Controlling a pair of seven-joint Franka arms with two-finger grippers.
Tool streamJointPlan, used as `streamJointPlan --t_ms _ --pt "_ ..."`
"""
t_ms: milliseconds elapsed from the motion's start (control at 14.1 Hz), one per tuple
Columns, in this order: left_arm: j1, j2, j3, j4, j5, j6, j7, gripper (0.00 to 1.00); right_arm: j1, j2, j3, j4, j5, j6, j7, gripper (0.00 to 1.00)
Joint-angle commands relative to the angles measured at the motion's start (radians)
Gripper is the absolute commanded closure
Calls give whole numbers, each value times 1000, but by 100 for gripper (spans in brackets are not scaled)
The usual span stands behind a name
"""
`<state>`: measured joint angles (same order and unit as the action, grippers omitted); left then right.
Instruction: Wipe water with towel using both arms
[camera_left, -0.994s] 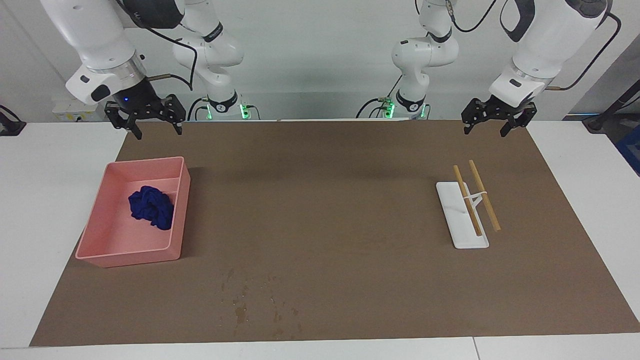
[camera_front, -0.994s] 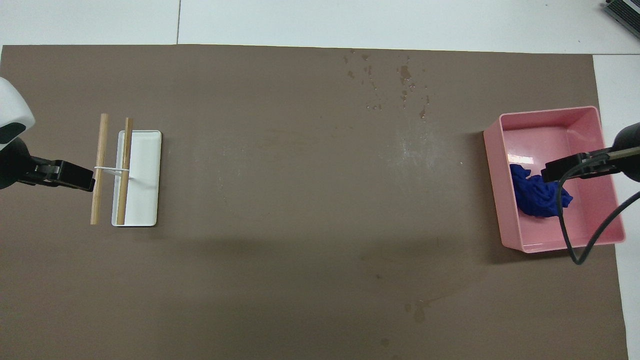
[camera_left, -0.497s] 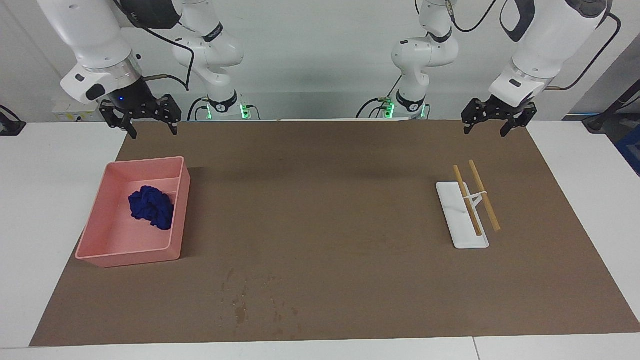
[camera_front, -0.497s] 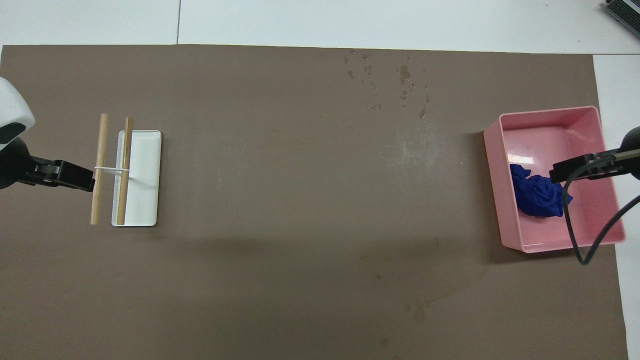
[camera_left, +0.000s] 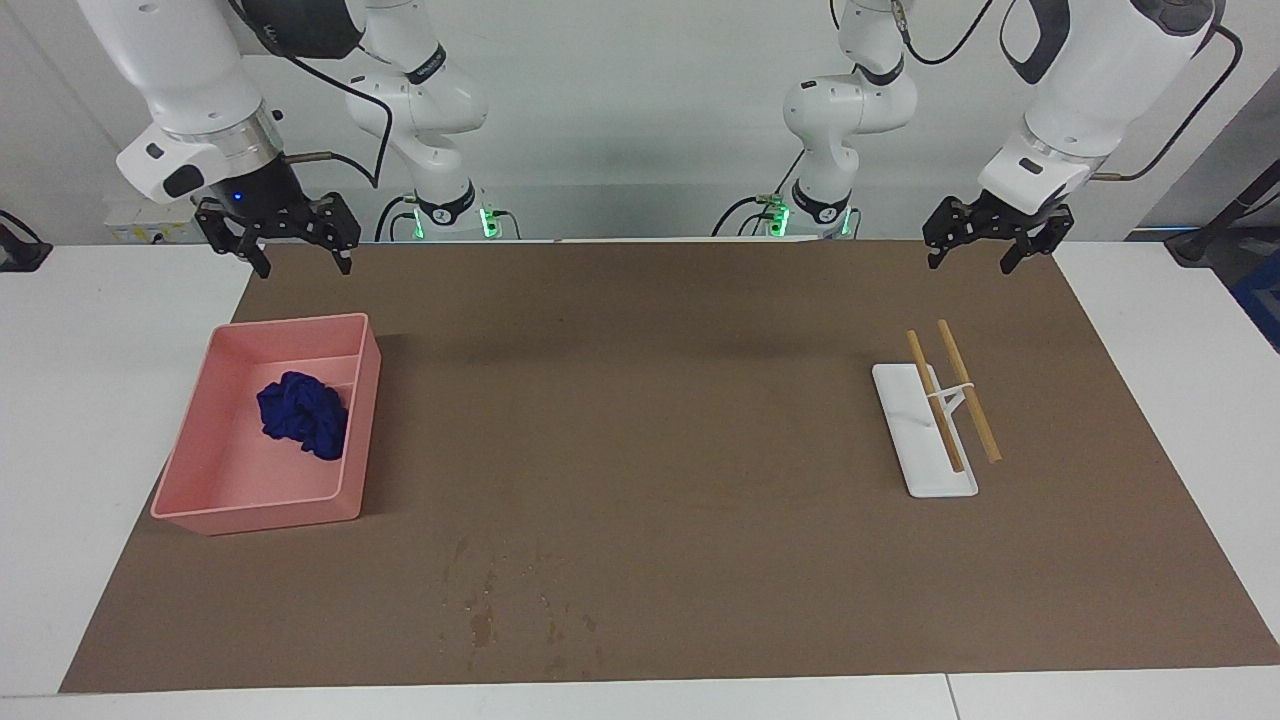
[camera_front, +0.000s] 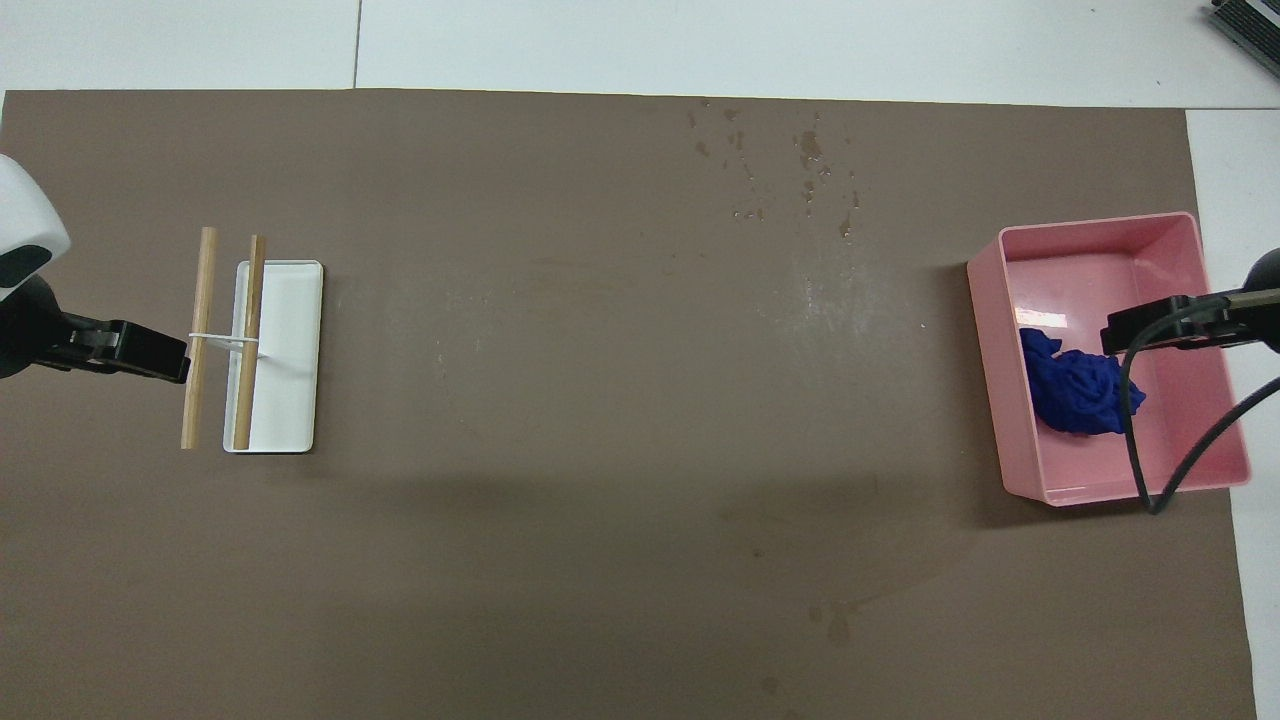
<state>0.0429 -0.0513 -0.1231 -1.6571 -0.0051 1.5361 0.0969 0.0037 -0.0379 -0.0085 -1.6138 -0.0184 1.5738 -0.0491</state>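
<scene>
A: Right gripper (camera_left: 279, 251), upper left of the facing frame, fingers apart, empty, up in the air above the table's edge and short of the pink bin (camera_left: 196, 460). Left gripper (camera_left: 997, 246), upper right, also spread and empty, waiting.

B: Towel?

A: Blue towel (camera_left: 303, 413), crumpled in the bin, mid-left of the frame. Water (camera_left: 500, 605) is low centre, scattered specks on the brown mat (camera_left: 660, 420), close to its bottom edge. Well apart from the towel.

B: Risks?

A: Towel's balled up near the bin's wall; a pinch could catch just a fold and drag out a lump, or the fingers clip the rim. Bin's light, I'd guess, so it may slide or tip. Then a bunched towel smears drops instead of soaking them.

B: Left side?

A: White tray (camera_left: 925, 445) with two wooden sticks (camera_left: 952, 398) on it sits mid-right; a careless sweep could knock them off.
</scene>
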Motion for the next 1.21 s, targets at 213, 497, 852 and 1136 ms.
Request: streamJointPlan --t_ms 213,497,852,1136 --pt "8 -7 -3 -4 -10 -10 12 0 -7 -25 7 -35 6 23 12 0" --pt "8 -7 -3 -4 -10 -10 12 0 -10 -25 7 -35 37 23 17 0" --pt "8 -7 -3 -4 -10 -10 12 0 -11 -25 7 -37 37 23 17 0" --pt "8 -7 -3 -4 -10 -10 12 0 -11 -27 7 -37 37 23 15 0"
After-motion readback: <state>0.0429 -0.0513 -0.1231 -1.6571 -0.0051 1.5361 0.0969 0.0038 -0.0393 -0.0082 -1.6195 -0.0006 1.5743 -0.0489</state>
